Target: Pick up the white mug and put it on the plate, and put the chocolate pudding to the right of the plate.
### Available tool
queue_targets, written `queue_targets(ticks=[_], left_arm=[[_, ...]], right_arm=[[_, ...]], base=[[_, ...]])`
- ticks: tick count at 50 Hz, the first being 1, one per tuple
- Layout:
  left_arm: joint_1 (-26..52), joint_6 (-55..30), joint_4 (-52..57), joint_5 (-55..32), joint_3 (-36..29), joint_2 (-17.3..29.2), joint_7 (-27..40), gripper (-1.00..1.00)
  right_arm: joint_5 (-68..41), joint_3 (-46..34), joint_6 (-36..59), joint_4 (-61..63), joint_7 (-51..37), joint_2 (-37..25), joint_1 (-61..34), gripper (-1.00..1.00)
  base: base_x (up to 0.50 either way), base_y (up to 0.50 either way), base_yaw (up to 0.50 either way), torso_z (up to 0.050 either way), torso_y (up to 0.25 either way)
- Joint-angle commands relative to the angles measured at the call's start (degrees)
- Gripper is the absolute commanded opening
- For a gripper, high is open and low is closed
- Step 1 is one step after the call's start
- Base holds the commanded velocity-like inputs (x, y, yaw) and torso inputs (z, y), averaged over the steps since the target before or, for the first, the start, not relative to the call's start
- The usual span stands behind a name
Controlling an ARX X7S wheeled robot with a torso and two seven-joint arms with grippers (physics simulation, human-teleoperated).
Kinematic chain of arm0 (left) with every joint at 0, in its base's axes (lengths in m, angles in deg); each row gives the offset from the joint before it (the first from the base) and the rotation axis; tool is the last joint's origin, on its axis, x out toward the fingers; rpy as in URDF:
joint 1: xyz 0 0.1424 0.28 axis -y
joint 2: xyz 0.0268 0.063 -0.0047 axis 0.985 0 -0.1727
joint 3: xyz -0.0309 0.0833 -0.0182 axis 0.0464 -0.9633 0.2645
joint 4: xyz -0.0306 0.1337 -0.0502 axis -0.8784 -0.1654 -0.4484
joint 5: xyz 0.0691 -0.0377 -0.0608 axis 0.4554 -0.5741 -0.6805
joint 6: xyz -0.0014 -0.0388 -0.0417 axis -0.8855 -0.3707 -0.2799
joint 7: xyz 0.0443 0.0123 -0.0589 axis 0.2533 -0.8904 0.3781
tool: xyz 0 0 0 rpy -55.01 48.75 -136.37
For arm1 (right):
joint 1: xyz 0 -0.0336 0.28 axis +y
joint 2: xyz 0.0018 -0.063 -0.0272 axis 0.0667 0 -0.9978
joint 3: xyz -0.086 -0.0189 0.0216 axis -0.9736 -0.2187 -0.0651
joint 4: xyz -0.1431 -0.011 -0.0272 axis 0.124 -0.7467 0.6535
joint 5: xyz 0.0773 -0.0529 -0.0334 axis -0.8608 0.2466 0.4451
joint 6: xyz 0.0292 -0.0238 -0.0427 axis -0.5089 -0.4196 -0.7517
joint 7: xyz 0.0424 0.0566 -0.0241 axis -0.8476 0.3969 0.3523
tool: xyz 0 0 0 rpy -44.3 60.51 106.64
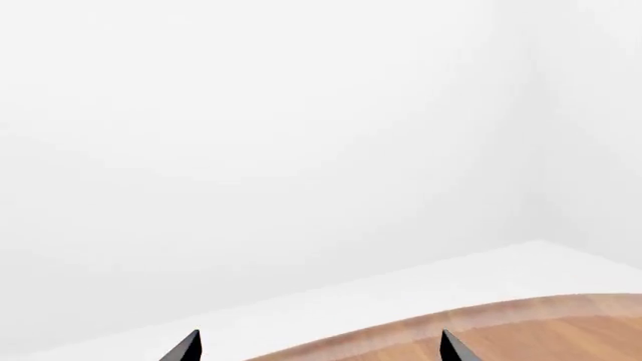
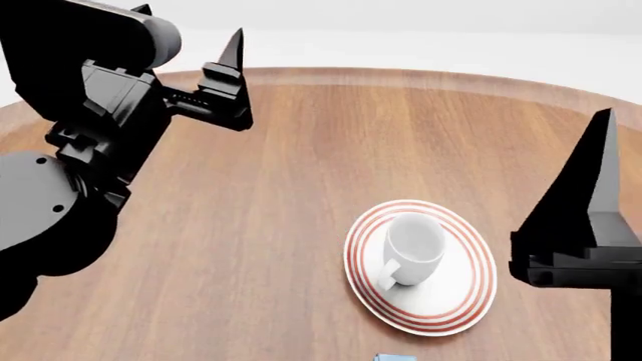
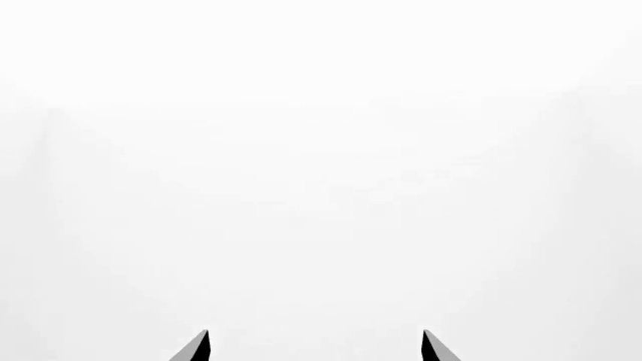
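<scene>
The white mug (image 2: pixel 414 247) stands upright on the plate (image 2: pixel 461 301), which has red rings round its rim. Its handle points toward the near side. Only a light blue sliver of the chocolate pudding (image 2: pixel 395 356) shows, at the bottom edge of the head view, just in front of the plate. My left gripper (image 1: pixel 321 346) is open and empty, raised over the table's far left, well away from the mug. My right gripper (image 3: pixel 316 346) is also open and empty. One of its dark fingers (image 2: pixel 592 188) rises to the right of the plate.
Everything rests on a round wooden table (image 2: pixel 281 165). Its curved far edge (image 1: pixel 522 323) shows in the left wrist view against a white floor and walls. The right wrist view shows only white background.
</scene>
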Motion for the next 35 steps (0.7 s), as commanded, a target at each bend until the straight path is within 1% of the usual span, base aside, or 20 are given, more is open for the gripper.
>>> queue_targets(ticks=[1, 2, 5, 8, 10, 15, 18, 19, 22, 24, 35], left_arm=[[-0.7, 0.2, 0.0, 2.1, 1.6, -0.7, -0.4, 1.00], [-0.8, 0.3, -0.1, 2.1, 1.6, -0.6, -0.4, 1.00], [-1.0, 0.3, -0.2, 2.1, 1.6, -0.6, -0.4, 1.00], [-1.2, 0.2, -0.2, 2.3, 1.4, -0.8, -0.3, 1.00], [-1.2, 0.1, -0.3, 2.4, 1.4, -1.0, -0.3, 1.00], [-1.4, -0.1, -0.1, 2.6, 1.1, -1.2, -0.3, 1.00], [-1.2, -0.3, -0.1, 2.4, 1.2, -1.3, -0.3, 1.00], [-1.2, -0.4, -0.1, 2.5, 1.1, -1.4, -0.3, 1.00], [-1.4, -0.5, -0.2, 2.6, 0.9, -1.6, -0.3, 1.00], [-1.5, -0.5, -0.3, 2.5, 0.9, -1.7, -0.3, 1.00], [-1.5, -0.9, -0.2, 1.9, 1.0, -1.7, -0.4, 1.00]], right_arm=[[-10.8, -15.1, 4.3, 4.1, -24.8, -20.6, -6.8, 1.00], [-12.5, -18.4, 4.4, 4.1, -28.4, -23.0, -8.8, 1.00], [-14.6, -27.2, 2.3, 4.1, -35.0, -28.0, -14.0, 1.00], [-15.5, -42.1, -1.5, 4.1, -42.1, -33.5, -23.4, 1.00], [-15.4, -54.5, -1.6, 4.1, -47.9, -35.8, -32.4, 1.00], [-16.7, -81.4, -3.4, 4.1, -58.7, -36.4, -53.8, 1.00], [-17.6, -101.6, -6.3, 4.1, -66.6, -34.6, -70.1, 1.00], [-18.4, -103.1, -6.9, 4.1, -66.8, -34.1, -70.5, 1.00], [-21.7, -99.9, -3.6, 4.1, -66.9, -32.3, -66.6, 1.00], [-21.0, -99.5, -4.1, 4.1, -66.9, -31.8, -65.2, 1.00], [-23.5, -96.8, -0.5, 4.1, -66.9, -30.2, -61.8, 1.00]], base=[[0.00, 0.00, 0.00, 0.000, 0.000], [0.00, 0.00, 0.00, 0.000, 0.000], [0.00, 0.00, 0.00, 0.000, 0.000], [0.00, 0.00, 0.00, 0.000, 0.000], [0.00, 0.00, 0.00, 0.000, 0.000], [0.00, 0.00, 0.00, 0.000, 0.000], [0.00, 0.00, 0.00, 0.000, 0.000], [0.00, 0.00, 0.00, 0.000, 0.000], [0.00, 0.00, 0.00, 0.000, 0.000], [0.00, 0.00, 0.00, 0.000, 0.000], [0.00, 0.00, 0.00, 0.000, 0.000]])
